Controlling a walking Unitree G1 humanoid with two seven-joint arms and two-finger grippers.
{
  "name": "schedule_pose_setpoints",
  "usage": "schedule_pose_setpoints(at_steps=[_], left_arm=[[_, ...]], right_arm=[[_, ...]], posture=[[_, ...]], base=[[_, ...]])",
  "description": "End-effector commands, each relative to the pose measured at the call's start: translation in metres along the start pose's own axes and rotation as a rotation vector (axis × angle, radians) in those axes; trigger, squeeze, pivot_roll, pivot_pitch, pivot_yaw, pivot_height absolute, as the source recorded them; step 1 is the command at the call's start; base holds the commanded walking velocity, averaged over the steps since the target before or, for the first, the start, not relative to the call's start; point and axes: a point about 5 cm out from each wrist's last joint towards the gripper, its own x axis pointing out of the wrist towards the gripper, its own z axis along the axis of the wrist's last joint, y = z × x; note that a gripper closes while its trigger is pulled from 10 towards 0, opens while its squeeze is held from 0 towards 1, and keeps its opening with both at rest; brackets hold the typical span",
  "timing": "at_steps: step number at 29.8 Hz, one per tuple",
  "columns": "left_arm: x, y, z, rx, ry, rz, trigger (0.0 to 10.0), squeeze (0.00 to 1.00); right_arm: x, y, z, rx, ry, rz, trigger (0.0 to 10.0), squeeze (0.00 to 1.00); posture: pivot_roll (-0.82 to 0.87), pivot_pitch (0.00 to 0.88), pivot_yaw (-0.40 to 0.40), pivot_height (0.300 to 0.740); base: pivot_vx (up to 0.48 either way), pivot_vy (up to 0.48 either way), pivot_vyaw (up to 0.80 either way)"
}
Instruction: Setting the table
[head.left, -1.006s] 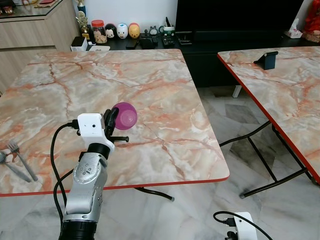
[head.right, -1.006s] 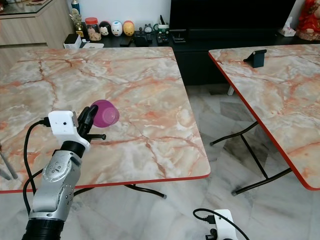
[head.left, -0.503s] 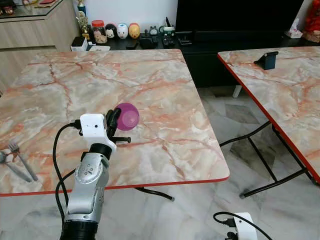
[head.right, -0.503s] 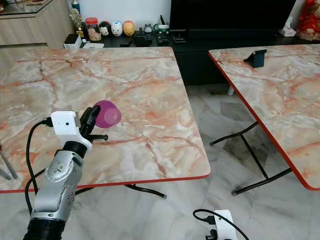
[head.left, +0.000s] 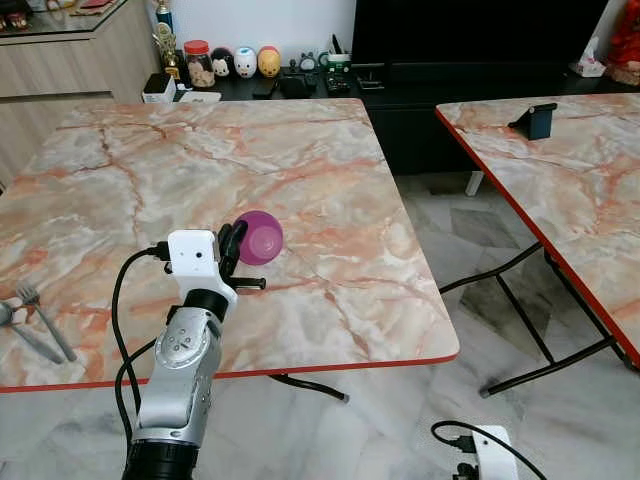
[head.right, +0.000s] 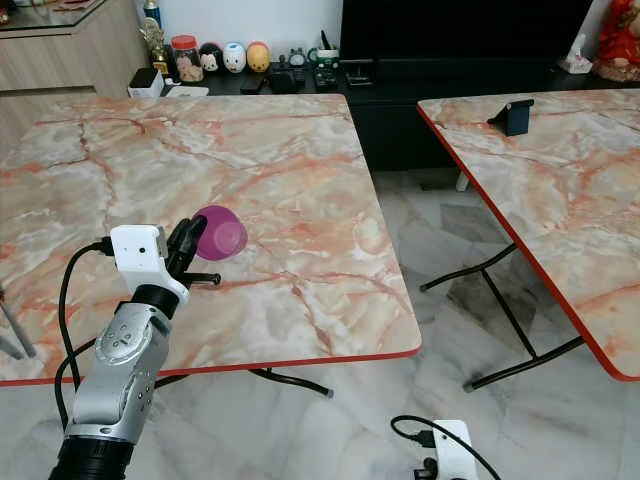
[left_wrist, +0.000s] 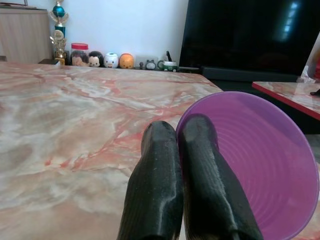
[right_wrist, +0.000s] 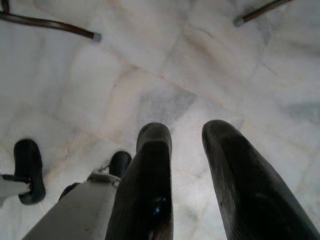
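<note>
Over the marble desk (head.left: 300, 160), toward its near right part, the left hand (head.left: 234, 246) holds a purple bowl (head.left: 260, 237). Its two fingers (left_wrist: 160, 185) are pressed together on the bowl's rim, one inside and one outside, so the bowl sits at the fingertips, tipped on its side with the opening facing the wrist. A fork (head.left: 40, 318) lies at the desk's near left edge, well apart from the bowl. The right hand (right_wrist: 187, 150) hangs beside the desk above the floor (right_wrist: 210, 65), fingers apart.
</note>
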Motion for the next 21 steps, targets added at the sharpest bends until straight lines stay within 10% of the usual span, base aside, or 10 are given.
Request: schedule_pose_setpoints(at_steps=[1, 3, 21], left_arm=[[0.0037, -0.0007, 0.0044, 0.029, -0.021, -0.007, 10.0, 0.0], [0.004, -0.0001, 0.0045, 0.03, -0.021, -0.005, 10.0, 0.0], [0.0055, -0.0007, 0.0041, 0.034, -0.019, -0.005, 10.0, 0.0]], right_arm=[[-0.0007, -0.0014, -0.0054, 0.1, 0.016, -0.027, 10.0, 0.0], [-0.0011, -0.0009, -0.0093, 0.248, 0.023, -0.054, 10.0, 0.0], [-0.0002, -0.001, -0.0029, 0.028, 0.02, -0.01, 10.0, 0.0]], posture=[[0.09, 0.0, -0.04, 0.74], [0.09, 0.0, -0.039, 0.74], [0.09, 0.0, -0.042, 0.74]], base=[[0.0, 0.0, 0.0], [0.0, 0.0, 0.0], [0.0, -0.125, 0.0]])
